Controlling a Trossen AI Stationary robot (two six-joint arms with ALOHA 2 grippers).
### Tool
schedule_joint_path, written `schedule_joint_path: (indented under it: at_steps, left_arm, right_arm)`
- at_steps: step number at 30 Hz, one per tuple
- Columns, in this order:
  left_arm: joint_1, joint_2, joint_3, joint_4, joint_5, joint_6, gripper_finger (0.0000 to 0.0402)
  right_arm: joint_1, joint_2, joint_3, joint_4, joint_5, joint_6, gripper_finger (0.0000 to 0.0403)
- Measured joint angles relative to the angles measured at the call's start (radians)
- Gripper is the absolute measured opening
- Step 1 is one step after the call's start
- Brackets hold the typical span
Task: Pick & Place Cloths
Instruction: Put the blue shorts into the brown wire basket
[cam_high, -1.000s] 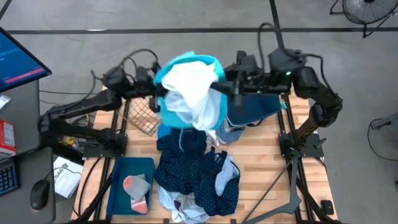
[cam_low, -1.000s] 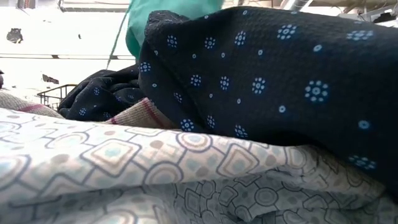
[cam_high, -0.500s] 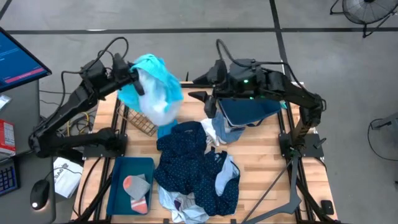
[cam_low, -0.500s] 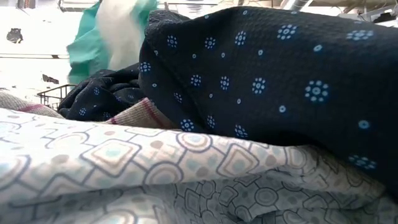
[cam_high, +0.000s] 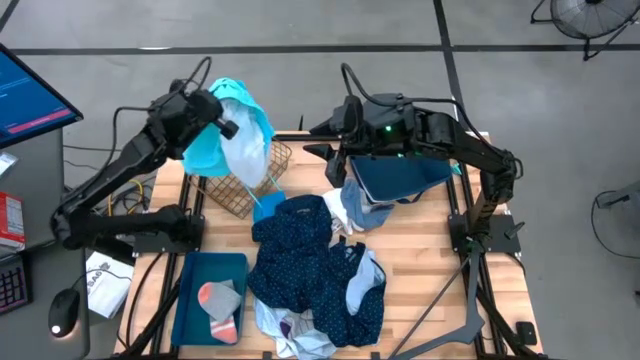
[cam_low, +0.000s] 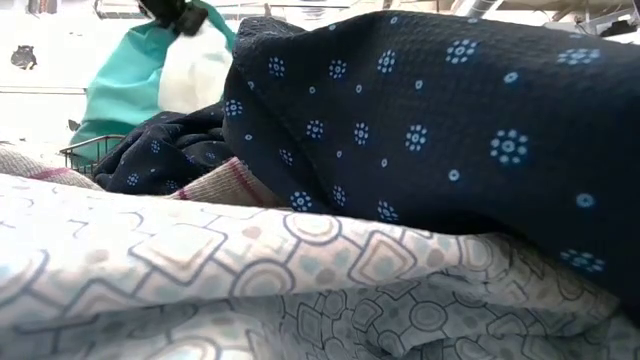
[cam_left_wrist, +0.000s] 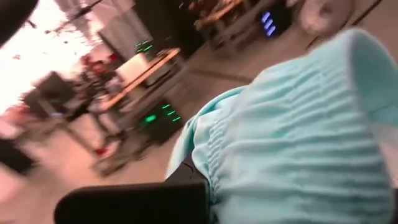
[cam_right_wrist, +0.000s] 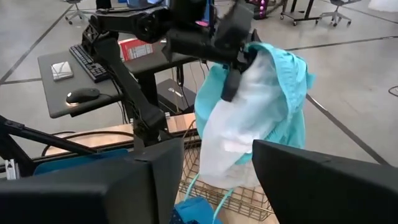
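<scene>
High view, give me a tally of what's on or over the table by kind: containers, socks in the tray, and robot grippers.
Containers: 3, namely wire basket, teal tray, navy bin
Socks in the tray: 2, grey sock and coral sock
Grippers: 2, left gripper holding the turquoise cloth, right gripper open
Total: 7

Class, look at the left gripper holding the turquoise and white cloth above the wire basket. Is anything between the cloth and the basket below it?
Nothing visible is in the way. The left gripper is shut on the turquoise and white cloth, which hangs directly over the wire basket; its lower end reaches the basket's open top. The right gripper is off to the side, open.
</scene>
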Motion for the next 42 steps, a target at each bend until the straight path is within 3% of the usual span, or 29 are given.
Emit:
schedule_joint_path:
  at_steps: [7,12,18,24,32,38,42]
  left_arm:
    - [0.02,0.073,-0.001,0.116,-0.288,0.234,0.0]
    - [0.026,0.042,0.0,0.268,-0.304,0.267,0.0]
    - [0.002,0.038,-0.006,0.255,-0.378,0.292,0.0]
    - [-0.137,0.031,-0.07,0.26,-0.388,0.281,0.0]
    - [-0.359,0.038,-0.189,0.262,-0.388,0.019,0.0]
    - [-0.416,0.046,-0.232,0.28,-0.233,-0.353,0.0]
    - [-0.41,0.027,-0.259,0.252,-0.364,-0.514,0.0]
  right_arm:
    - [0.001,0.0,0.0,-0.032,-0.001,0.018,0.0176]
    - [0.006,0.0,0.0,-0.042,-0.002,0.034,0.0173]
    - [0.018,0.0,0.0,-0.042,-0.003,0.034,0.0173]
    - [0.035,0.0,0.0,-0.045,-0.003,0.034,0.0172]
    - [0.05,0.0,0.0,-0.046,-0.003,0.034,0.0172]
    - [0.053,0.0,0.0,-0.045,-0.003,0.034,0.0172]
    - [0.056,0.0,0.0,-0.053,-0.003,0.042,0.0172]
